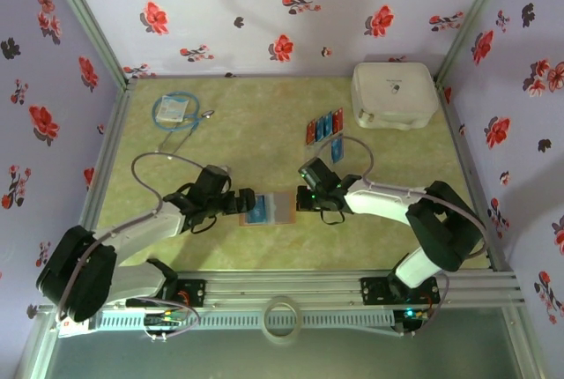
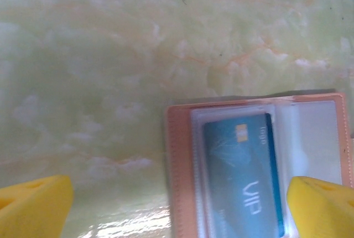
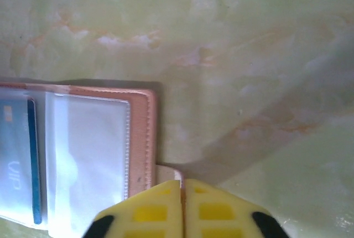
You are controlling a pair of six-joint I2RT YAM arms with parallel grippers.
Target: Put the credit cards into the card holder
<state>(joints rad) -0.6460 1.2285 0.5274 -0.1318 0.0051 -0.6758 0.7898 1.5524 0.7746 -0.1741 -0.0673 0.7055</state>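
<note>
The left wrist view cuts off the left gripper (image 2: pixel 177 213). Just two yellow fingertips (image 2: pixel 33 205) poke in, far apart, so it is let go and grips nothing. The card holder (image 2: pixel 180 166) runs off the bottom edge there. A blue card (image 2: pixel 240 177) sits in its left pocket (the word on it looks like "VIP", a bit blurry). In the right wrist view the right gripper (image 3: pixel 181 205) has its fingers squeezed together. A little tab of the holder slips under them, and I cannot tell if it is pinched.

From above, a coil of blue cord (image 1: pixel 176 112) lies at 10 o'clock from the holder. The holder lies open and flat on the worktop (image 1: pixel 264 145), between the two grippers. It is salmon pink and leathery, with stitched edges and shiny clear pockets. The worktop is pale green and cloudy like marble. The loose credit cards (image 1: pixel 324 126), thin red and blue strips, lie in a row at 1 o'clock. A rounded white box (image 1: pixel 394 94) sits at 2 o'clock.
</note>
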